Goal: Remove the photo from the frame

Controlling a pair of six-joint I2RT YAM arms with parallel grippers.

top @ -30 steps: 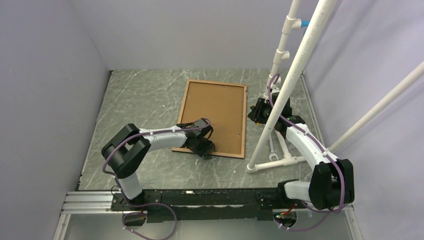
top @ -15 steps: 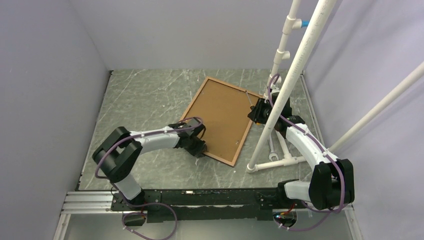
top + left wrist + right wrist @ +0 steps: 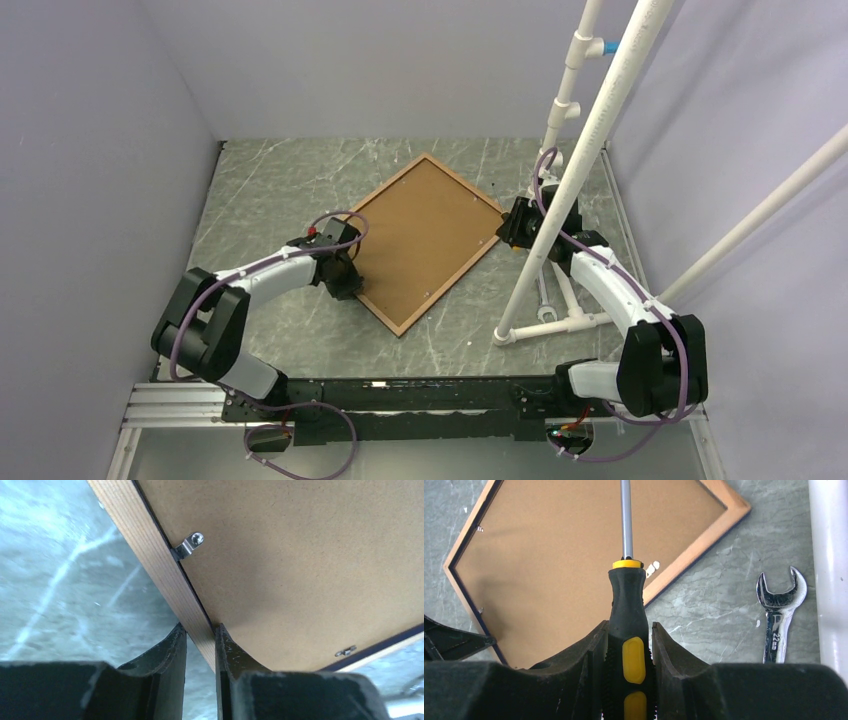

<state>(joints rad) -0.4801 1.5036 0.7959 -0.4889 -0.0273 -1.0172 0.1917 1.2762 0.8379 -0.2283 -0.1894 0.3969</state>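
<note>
Frame: a thin, flat rectangle (image 3: 148,545) with light wood on its back and dark blue along the inner edge. It lies face down in the middle of the bench (image 3: 270,190), turned like a diamond.
Photo: it sits inside the frame. Only its smooth brown back (image 3: 425,240) shows; the picture side is hidden.
Clips: two small shiny metal clips (image 3: 189,544) show on the back in the left wrist view.
Left tool: it (image 3: 199,632) is clenched on the frame's wood rim at 8 o'clock, one black finger on each side.
Right tool: it (image 3: 629,627) is grasping a screwdriver (image 3: 628,605) that has a bumpy black handle with yellow bits. The round metal rod points up past the frame's 3 o'clock corner.
Wrench: it (image 3: 778,610) is shiny and flat with an open end. It lies on the bench at 4 o'clock from the frame, apart from it.
Pipes: round white plastic pipes (image 3: 590,150) stand at 3 o'clock. In the top view they cross in front of the right arm.
Bench top: grey like stone, with white streaks.
Count: one frame, one screwdriver, one wrench.
</note>
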